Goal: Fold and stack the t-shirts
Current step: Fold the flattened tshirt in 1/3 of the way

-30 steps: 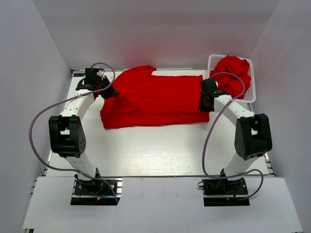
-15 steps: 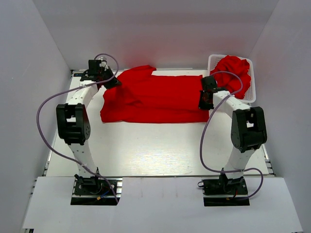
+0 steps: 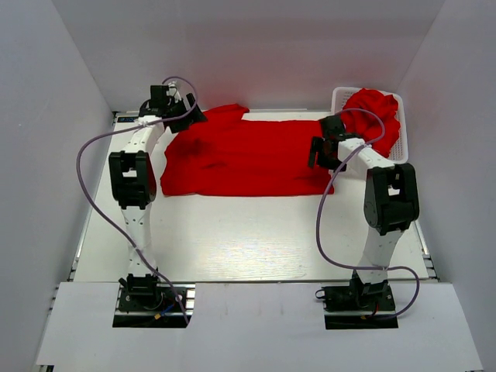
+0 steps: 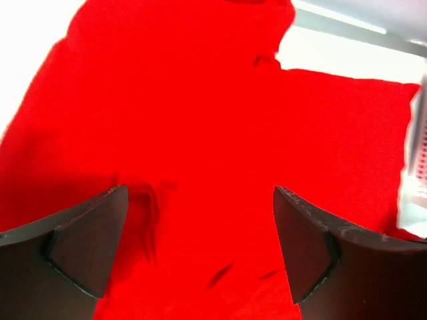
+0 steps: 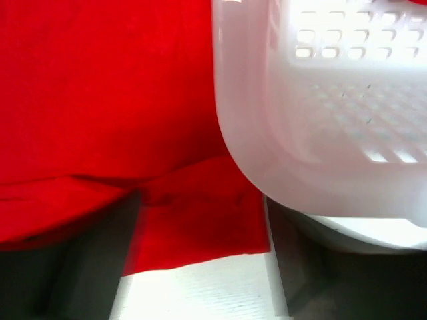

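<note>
Well, one red t-shirt (image 3: 244,155) lies spread out flat on the white surface (image 3: 232,232), just to the left of the white basket (image 3: 402,147). Its body runs sideways away from the basket. One sleeve pokes out toward the back wall at the end far from the basket.

More red t-shirts sit in a heap (image 3: 373,108) inside the basket, bunched up and not folded. The heap rises above the basket's rim.

The right end effector (image 3: 318,155) hangs close to the basket's left side, over the shirt end nearest the basket. In the right wrist view its two dark fingers (image 5: 87,267) stand apart. The shirt's edge lies flat on the surface between them, right next to the basket's round corner. The fingers hold nothing.

The left end effector (image 3: 194,116) is far to the left of the basket, over the shirt's far end by the sleeve. In the left wrist view its fingers (image 4: 87,247) are spread very wide. Only wrinkly red cloth shows down below the gap, and it is not pinched. A bit of the basket shows at the right edge of that view.
</note>
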`<state>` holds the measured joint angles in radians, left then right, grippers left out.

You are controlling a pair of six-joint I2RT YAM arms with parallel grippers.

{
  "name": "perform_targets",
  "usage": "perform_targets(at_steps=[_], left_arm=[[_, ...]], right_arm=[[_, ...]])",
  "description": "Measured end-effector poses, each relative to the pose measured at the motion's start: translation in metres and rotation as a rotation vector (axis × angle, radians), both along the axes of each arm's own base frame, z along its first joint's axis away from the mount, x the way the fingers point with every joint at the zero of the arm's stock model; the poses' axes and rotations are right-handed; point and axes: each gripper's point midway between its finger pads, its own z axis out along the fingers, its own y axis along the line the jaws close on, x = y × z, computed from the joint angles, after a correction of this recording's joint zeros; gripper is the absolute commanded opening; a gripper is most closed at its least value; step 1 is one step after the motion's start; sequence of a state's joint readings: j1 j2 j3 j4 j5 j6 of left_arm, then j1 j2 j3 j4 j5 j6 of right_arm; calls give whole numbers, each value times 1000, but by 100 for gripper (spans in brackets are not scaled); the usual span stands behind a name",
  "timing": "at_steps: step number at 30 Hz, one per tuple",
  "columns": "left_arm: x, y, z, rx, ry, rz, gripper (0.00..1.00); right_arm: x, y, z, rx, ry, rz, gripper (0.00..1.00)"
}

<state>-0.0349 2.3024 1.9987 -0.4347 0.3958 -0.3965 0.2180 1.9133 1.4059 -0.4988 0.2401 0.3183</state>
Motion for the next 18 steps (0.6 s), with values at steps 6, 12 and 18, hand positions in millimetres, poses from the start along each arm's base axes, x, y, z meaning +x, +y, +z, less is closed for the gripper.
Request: perform_targets(at_steps=[6, 12, 18], left_arm=[[9, 12, 21, 84, -26, 16, 100], [-75, 22, 4, 111, 101, 53, 100], [-153, 22, -23, 104, 193, 68, 100]], right_arm=[[4, 4, 11, 9, -21, 42, 90], [-16, 30, 34, 99, -77, 154, 90], [-39, 66, 34, 175, -79, 281, 90]])
